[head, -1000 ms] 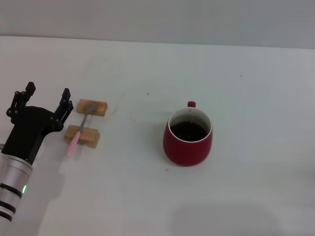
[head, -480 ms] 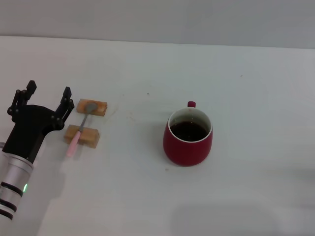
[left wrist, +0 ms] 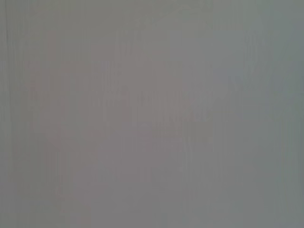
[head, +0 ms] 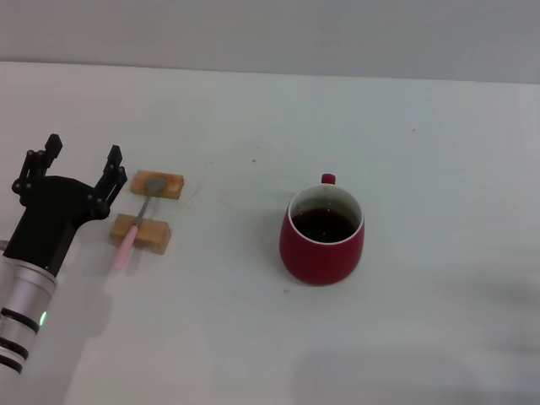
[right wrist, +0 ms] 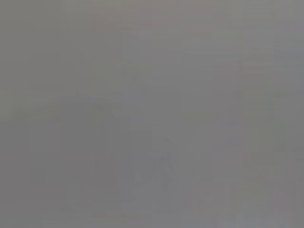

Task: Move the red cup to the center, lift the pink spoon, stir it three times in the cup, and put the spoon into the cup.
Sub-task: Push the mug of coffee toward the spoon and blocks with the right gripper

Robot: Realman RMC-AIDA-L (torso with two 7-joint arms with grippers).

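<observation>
Hovering over the desk (head: 253, 337) at its left side, my left gripper (head: 82, 158) has its fingers spread wide and holds nothing. Just to its right the spoon (head: 137, 221) lies across two wooden blocks (head: 140, 234), bowl on the far one. The cup (head: 323, 235) stands well apart, near the middle, full of dark liquid.

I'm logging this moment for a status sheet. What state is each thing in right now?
Red cup: upright on the table, dark liquid inside, untouched.
Pink spoon: lying across two wooden blocks, not held.
Left tool: open, empty, beside the spoon.
Right tool: out of view.
</observation>
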